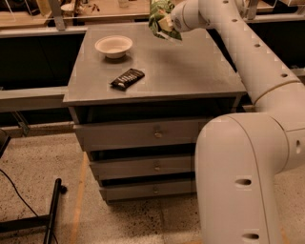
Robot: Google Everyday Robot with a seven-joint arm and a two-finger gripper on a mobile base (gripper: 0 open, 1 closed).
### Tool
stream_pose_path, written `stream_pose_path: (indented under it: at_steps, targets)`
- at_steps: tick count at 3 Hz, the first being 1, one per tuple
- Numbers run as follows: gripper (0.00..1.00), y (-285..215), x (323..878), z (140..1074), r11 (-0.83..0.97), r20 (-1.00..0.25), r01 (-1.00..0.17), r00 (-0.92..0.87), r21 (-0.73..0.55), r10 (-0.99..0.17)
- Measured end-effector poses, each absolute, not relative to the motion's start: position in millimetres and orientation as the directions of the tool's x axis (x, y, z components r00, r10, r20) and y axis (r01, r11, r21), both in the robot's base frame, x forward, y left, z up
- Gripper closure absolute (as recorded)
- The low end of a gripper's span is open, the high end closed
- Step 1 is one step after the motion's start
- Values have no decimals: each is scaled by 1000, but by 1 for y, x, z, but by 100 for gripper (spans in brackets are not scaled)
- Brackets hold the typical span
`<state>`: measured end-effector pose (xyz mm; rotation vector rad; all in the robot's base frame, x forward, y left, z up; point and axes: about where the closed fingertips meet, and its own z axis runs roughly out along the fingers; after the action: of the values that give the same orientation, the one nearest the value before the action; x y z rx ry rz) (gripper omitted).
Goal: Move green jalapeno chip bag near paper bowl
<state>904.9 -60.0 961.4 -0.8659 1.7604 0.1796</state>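
My gripper is opening on the green jalapeno chip bag, a crinkly light-green foil bag. The bag is still at its fingers in the air above the far middle of the grey cabinet top. The paper bowl, small, round and cream-white, sits on the far left part of the top, to the left of the bag and lower. My white arm reaches in from the right.
A flat dark wrapped bar lies on the top in front of the bowl. The cabinet has drawers below. A wooden bench stands behind. A black stand leg lies on the floor at left.
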Motion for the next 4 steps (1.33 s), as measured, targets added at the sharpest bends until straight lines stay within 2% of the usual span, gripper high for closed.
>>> stream_pose_path:
  at_steps: [1, 3, 4]
  targets:
    - [51, -41, 917, 946, 712, -869, -640, -137, -288, -475]
    - [4, -30, 942, 921, 722, -877, -631, -133, -285, -462]
    - [0, -22, 947, 912, 704, -882, -652, -114, -282, -458]
